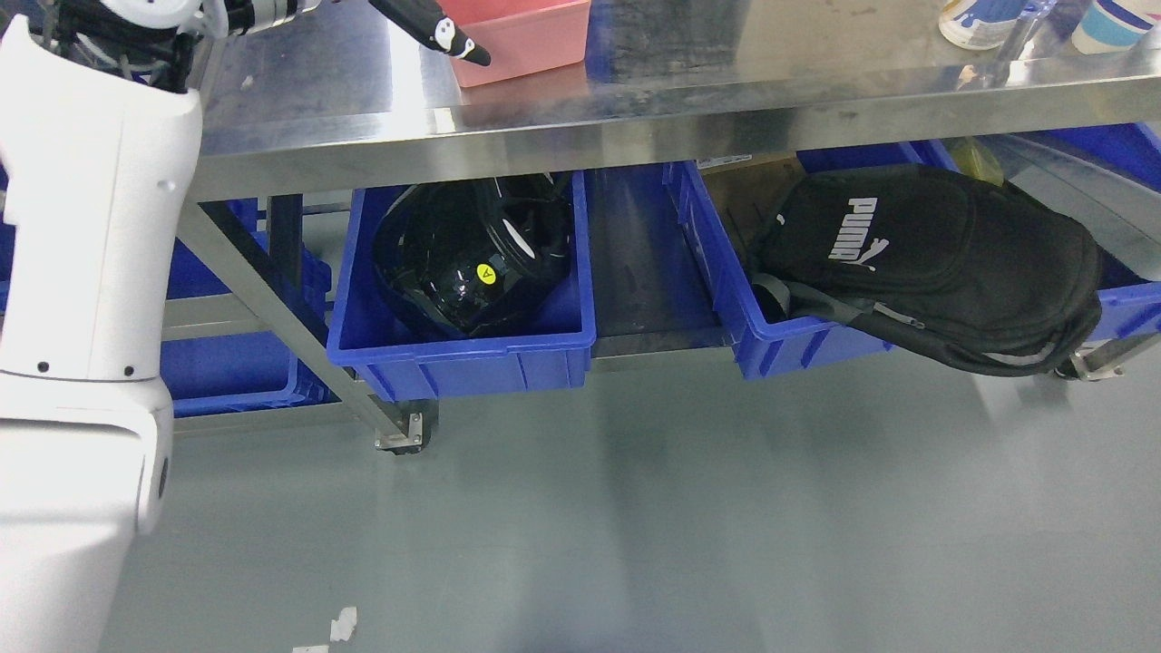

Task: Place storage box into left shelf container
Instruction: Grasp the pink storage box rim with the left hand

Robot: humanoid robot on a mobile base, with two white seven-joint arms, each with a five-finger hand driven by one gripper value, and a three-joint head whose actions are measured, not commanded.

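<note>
A pink storage box [526, 36] stands on the steel table top [635, 100] at the top edge, only its lower part in view. My left arm [91, 227] rises along the left side. Its black hand [444, 34], mostly cut off by the top edge, lies against the box's front left corner. It does not hold the box. On the shelf below, the left blue container [463, 349] holds a black helmet [472, 254] with a yellow sticker.
A second blue bin [798, 349] to the right carries a black backpack [934, 263] that hangs over its rim. A dark finger of my left hand is beside the pink box. Cups [980, 23] stand at the top right. More blue bins [227, 372] sit behind my arm. Grey floor [635, 526] lies in front.
</note>
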